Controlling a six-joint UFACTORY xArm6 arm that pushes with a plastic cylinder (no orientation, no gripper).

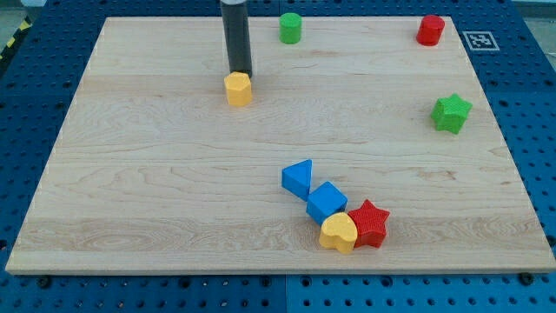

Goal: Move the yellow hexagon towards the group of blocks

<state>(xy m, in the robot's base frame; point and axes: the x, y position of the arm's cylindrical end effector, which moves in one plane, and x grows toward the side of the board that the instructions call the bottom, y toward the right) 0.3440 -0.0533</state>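
The yellow hexagon point(238, 89) lies on the wooden board point(156, 183) toward the view's upper left of centre. My tip point(240, 72) stands right behind it, touching or nearly touching its top edge. The group of blocks lies toward the view's lower middle: a blue triangle point(297, 178), a blue cube point(327, 202), a yellow heart point(339, 233) and a red star point(368, 223), packed close together in a diagonal row. The hexagon is well apart from the group, up and to the view's left of it.
A green cylinder point(290, 28) stands near the board's top edge, right of my rod. A red cylinder point(430, 30) stands at the top right corner. A green star point(451, 113) lies near the right edge. A blue pegboard surrounds the board.
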